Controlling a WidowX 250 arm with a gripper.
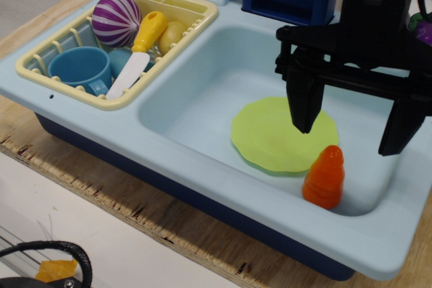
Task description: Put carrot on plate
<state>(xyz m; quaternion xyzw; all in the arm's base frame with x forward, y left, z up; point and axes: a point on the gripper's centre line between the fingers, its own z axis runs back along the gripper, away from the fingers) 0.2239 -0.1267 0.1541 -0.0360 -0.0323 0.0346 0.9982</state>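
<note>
Standing carrot (pixel 325 177) below open gripper (pixel 352 128); beside plate (pixel 273 133)

Toy kitchen — plastic sink (pixel 202 109), dish rack (pixel 40 59)

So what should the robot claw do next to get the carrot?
Probably lower the open gripper down around the carrot and close. The carrot stands upright in the sink beside the plate, not on it, and the claw hangs just above it, holding nothing.
</note>
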